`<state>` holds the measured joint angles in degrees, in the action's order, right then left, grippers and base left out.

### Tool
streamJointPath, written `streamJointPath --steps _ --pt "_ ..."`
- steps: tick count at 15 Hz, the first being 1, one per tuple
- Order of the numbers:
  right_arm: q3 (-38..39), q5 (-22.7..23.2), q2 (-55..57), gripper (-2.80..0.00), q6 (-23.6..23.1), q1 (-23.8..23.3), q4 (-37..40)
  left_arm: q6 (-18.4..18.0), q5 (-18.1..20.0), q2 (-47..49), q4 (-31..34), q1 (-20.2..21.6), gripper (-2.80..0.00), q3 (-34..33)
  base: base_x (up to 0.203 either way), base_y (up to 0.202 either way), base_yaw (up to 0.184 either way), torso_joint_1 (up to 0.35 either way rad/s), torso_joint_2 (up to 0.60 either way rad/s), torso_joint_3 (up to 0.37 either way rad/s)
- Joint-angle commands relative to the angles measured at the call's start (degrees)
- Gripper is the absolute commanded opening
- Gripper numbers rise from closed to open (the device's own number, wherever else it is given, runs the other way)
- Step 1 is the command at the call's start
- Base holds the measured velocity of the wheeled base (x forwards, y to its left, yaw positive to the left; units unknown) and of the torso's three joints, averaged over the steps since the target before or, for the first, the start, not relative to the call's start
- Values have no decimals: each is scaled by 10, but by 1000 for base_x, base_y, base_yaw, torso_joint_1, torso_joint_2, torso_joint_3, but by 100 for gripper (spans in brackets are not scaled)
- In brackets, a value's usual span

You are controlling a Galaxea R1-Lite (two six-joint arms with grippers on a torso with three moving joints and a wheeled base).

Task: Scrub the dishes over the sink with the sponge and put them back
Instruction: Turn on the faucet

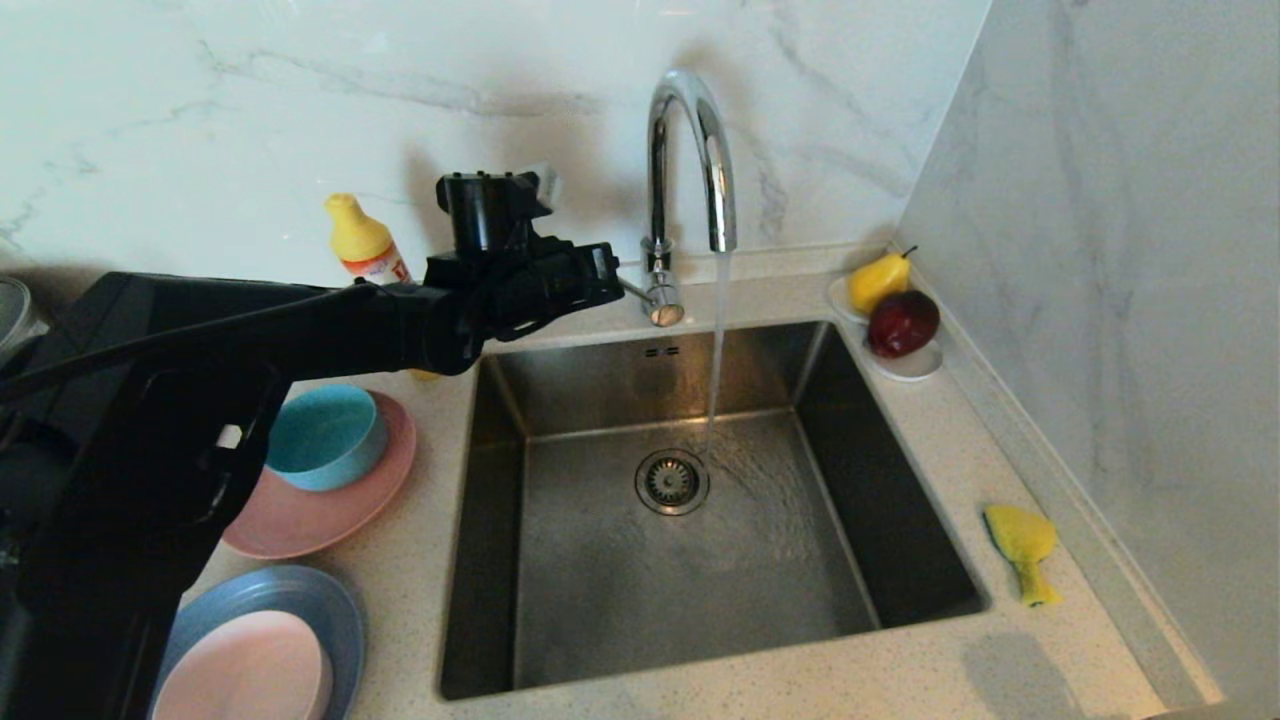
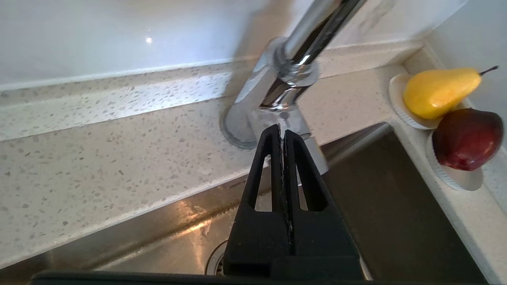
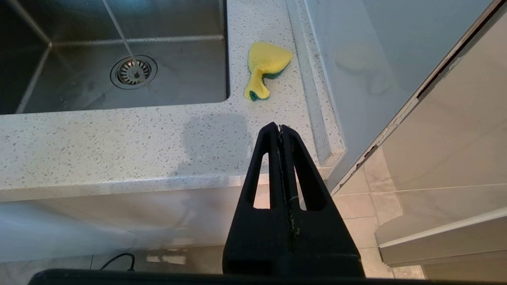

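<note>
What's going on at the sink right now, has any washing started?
Not yet. Water is running from the tap into the sink, which holds no dishes. The left gripper is shut and empty, up by the tap's base. The right gripper is shut and empty too, parked off the counter's front edge. The sponge lies untouched on the counter right of the sink. The teal bowl on the salmon-pink plate and the pale pink bowl on the grey-blue plate wait on the left.

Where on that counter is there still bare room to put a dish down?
The widest bare patch is the front counter strip between the sink and the counter's edge. There is also room between the sponge and the fruit saucer. The left side is crowded: teal bowl on pink plate, pale pink bowl on blue plate.
</note>
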<state>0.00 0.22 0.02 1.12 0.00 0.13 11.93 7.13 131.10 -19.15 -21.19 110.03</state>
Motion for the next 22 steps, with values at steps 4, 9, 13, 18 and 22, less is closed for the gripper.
streamJointPath --steps 4,9,13,18,22 --pt "0 0 -1 -280 0 0 0 1 0 16 -3 -3 -280 -1 0 0 0 0 0 0" --pt "0 0 -1 -280 0 0 0 4 -2 12 -2 -6 -280 -7 0 0 0 0 0 0" --pt "0 0 -1 -280 0 0 0 5 -33 11 -1 -12 -280 -12 0 0 0 0 0 0" --pt "0 0 -1 -280 -1 1 0 6 -37 -10 -3 -12 -280 -40 0 0 0 0 0 0" --pt "0 0 -1 -280 0 1 0 5 -66 -60 0 -11 -280 -37 0 0 0 0 0 0"
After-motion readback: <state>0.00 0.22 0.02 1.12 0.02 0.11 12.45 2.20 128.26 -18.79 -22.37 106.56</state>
